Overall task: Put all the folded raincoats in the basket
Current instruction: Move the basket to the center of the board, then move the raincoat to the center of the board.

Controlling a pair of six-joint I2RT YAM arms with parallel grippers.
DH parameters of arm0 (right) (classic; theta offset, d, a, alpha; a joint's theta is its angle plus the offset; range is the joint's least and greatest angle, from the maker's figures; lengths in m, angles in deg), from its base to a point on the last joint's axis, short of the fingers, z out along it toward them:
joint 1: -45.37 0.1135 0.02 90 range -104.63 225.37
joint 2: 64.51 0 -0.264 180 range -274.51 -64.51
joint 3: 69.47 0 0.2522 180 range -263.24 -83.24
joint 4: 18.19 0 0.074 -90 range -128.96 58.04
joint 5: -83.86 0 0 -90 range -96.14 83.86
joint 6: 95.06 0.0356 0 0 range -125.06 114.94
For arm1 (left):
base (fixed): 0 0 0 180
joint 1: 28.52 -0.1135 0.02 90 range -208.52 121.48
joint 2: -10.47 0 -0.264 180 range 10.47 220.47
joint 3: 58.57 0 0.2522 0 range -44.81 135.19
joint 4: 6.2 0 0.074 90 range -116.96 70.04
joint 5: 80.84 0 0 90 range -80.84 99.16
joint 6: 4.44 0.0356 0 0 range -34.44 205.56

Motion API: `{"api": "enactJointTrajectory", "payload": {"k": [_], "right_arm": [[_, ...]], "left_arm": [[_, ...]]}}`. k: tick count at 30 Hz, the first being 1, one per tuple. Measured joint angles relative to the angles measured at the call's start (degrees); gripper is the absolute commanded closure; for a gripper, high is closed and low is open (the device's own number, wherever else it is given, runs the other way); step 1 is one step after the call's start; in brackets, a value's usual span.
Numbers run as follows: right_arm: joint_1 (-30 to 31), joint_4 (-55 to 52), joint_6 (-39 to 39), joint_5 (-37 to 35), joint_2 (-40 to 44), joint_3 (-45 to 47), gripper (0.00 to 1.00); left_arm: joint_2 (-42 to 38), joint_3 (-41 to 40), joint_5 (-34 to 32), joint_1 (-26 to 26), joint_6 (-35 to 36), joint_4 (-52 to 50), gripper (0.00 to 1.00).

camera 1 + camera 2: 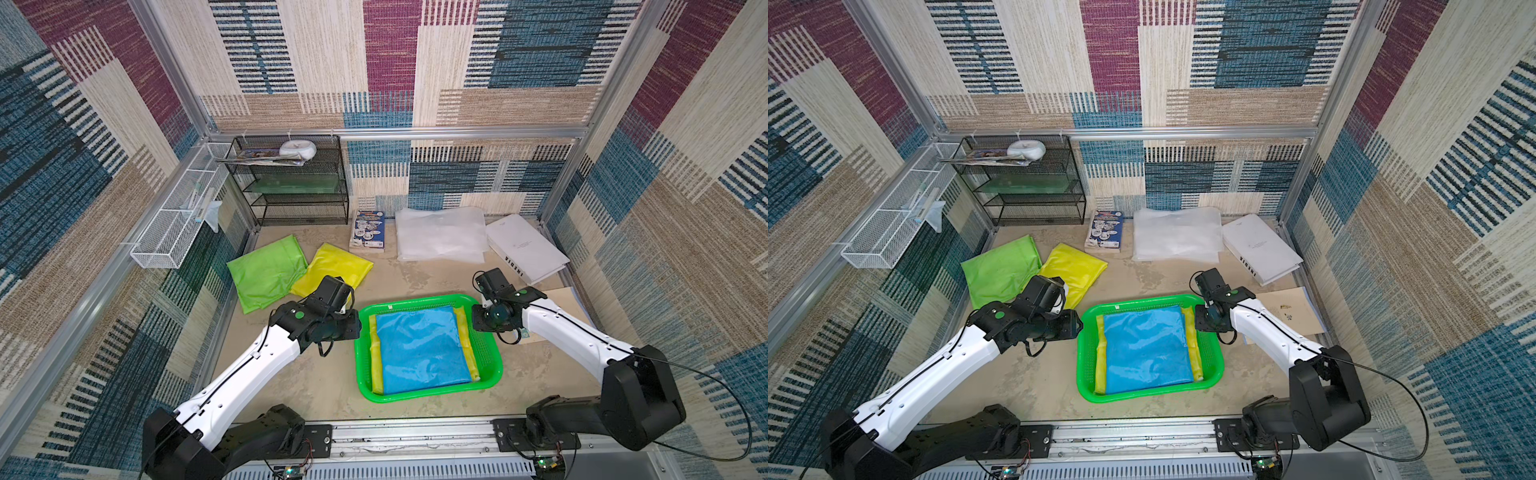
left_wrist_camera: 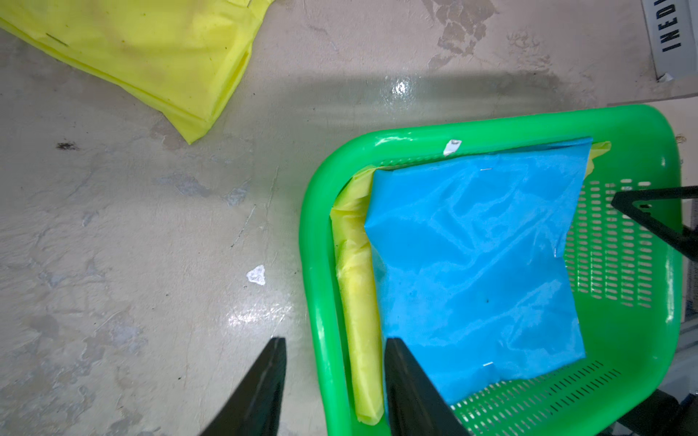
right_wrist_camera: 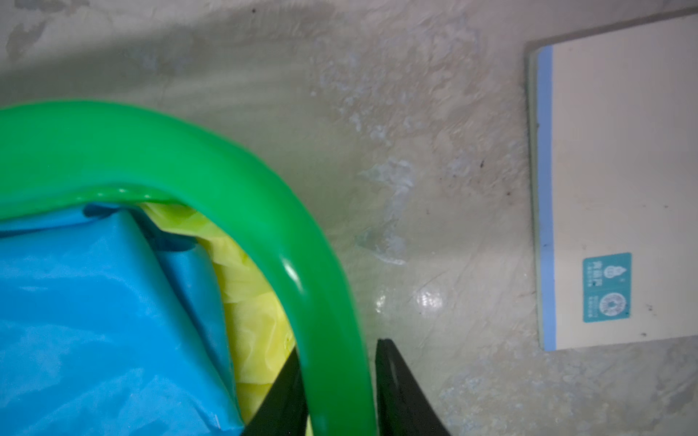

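Patchwork woven walls (image 1: 415,62), worn beige worktop (image 1: 324,374).
A black mesh rack (image 1: 297,183) stands far beyond the left end effector (image 2: 335,341), white wire basket (image 1: 178,220) beside it.

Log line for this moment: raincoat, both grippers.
folded blue plastic raincoat: in shallow green plastic basket | left gripper: part open, above rim | right gripper: astride rim, grip unclear

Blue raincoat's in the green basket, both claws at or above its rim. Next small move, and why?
Probably lower the left claw to the bright green plastic basket rim: its jaws are still above that rim, while the right claw brackets the opposite rim closely. The folded blue raincoat already lies inside.
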Motion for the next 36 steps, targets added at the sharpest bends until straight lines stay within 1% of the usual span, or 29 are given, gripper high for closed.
{"api": "enactJointTrajectory", "payload": {"k": [1,4,7,8,9,10,11,13,16,20,23,27,31,33,36], "right_arm": [[0.0,0.0,-0.5,0.7,-0.4,-0.4,0.78],[0.1,0.8,-0.4,4.7,-1.9,-1.9,0.78],[-0.2,2.4,0.2,5.4,-2.3,-2.4,0.78],[-0.2,2.4,0.4,5.7,-2.3,-2.4,0.75],[-0.2,2.4,0.4,5.9,-2.3,-2.4,0.66],[-0.2,2.5,0.6,6.2,-2.3,-2.4,0.54],[-0.1,2.6,0.5,6.2,-2.3,-2.4,0.45],[-0.1,2.2,0.2,6.4,-2.4,-3.1,0.36],[-0.2,1.3,-0.2,6.1,-2.4,-6.0,0.29],[-1.4,0.6,-0.3,3.8,-1.4,-12.2,0.27],[-3.3,0.6,-0.3,2.9,-3.3,-18.6,0.27],[-5.2,0.4,-0.4,3.0,-12.1,-29.3,0.3],[-5.3,0.5,-2.1,6.7,-26.4,-44.1,0.39],[-5.3,-0.2,-3.4,8.7,-34.6,-53.0,0.39],[-5.5,-1.6,-4.6,9.7,-46.8,-67.2,0.4]], "left_arm": [[0.3,0.0,0.0,0.0,0.0,0.1,0.52],[1.4,0.0,0.0,0.0,0.0,0.1,0.52],[1.9,0.1,0.2,0.0,0.0,0.1,0.52],[2.1,0.3,0.2,0.0,0.0,0.2,0.52],[2.3,0.6,0.2,0.0,0.0,0.2,0.52],[2.5,1.0,0.2,0.0,0.0,0.2,0.52],[2.8,1.4,0.2,0.0,0.0,0.4,0.52],[3.7,2.4,0.2,0.0,0.3,0.4,0.52],[5.5,4.5,0.4,0.0,0.7,0.3,0.51],[8.3,8.5,2.0,-1.3,1.8,0.2,0.51],[11.6,13.0,4.3,-4.4,2.6,0.1,0.51],[17.0,19.6,8.2,-8.6,4.2,-0.1,0.51],[22.9,26.0,11.4,-9.7,6.4,-0.5,0.51],[24.3,26.7,12.6,-9.9,7.1,-0.5,0.51],[24.9,25.6,14.8,-11.0,7.9,-0.2,0.51]]}}
